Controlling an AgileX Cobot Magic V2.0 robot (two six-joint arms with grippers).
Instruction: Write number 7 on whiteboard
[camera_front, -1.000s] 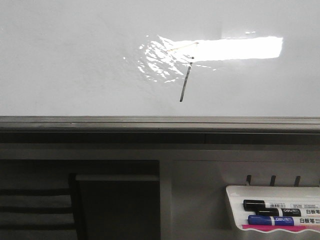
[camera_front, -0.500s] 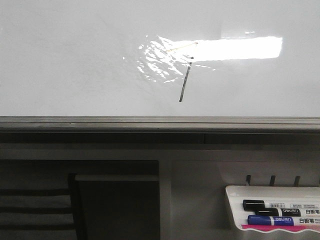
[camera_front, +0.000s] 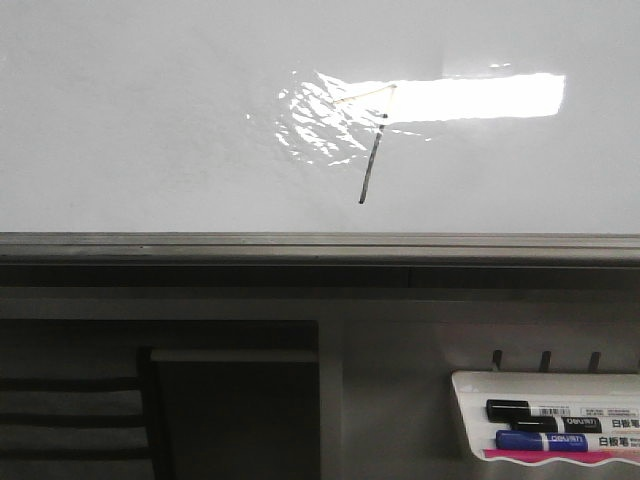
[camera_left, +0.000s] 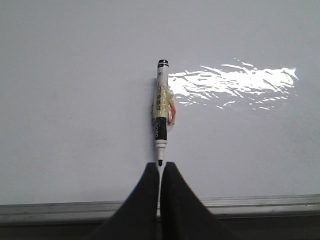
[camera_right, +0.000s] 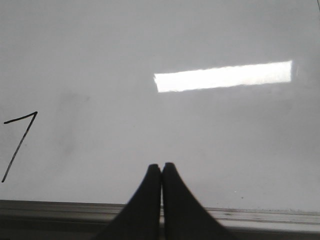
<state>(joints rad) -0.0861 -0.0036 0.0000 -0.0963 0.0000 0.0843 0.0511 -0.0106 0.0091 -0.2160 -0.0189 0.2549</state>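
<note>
The whiteboard (camera_front: 150, 120) fills the upper front view, with a bright rectangular glare. The number 7 (camera_front: 370, 160) sits on it as a faint top stroke and a dark slanted downstroke. It also shows at the edge of the right wrist view (camera_right: 17, 145). A white and black marker (camera_left: 161, 107), wrapped in tape, lies against the board in the left wrist view, nib towards my fingers. My left gripper (camera_left: 159, 164) is shut, its tips just at the nib, not around the barrel. My right gripper (camera_right: 161, 165) is shut and empty over bare board. Neither gripper shows in the front view.
The grey edge rail (camera_front: 300, 245) runs along the board's near side. Below it at the right hangs a small white marker tray (camera_front: 470, 400) with a black marker (camera_front: 540, 410) and a blue marker (camera_front: 540, 440). A dark shelf opening lies at the lower left.
</note>
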